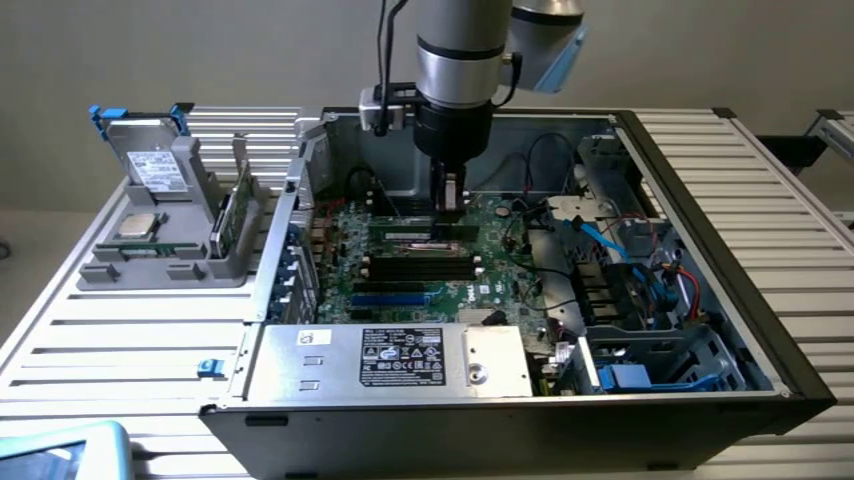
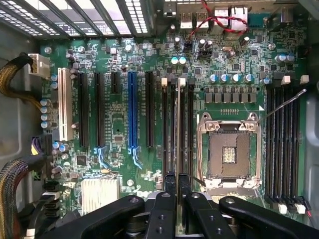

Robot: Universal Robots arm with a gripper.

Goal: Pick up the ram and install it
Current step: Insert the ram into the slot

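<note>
inside the open computer case, low over the motherboard, the gripper is clenched on the ram. its two black fingers press against either face of the thin stick. the ram stands on edge, lined up along the black memory slots. whether it is seated in one i cannot tell. just beside these slots lies the metal-framed processor socket, with a second bank of slots past it. a blue expansion slot runs on the other side.

in the exterior view the arm comes straight down into the case. a silver power supply sits along the case's near wall. on the bench, beside the case toward the exterior view's left, a gray holder carries a square silver chip and a green card standing upright.
</note>
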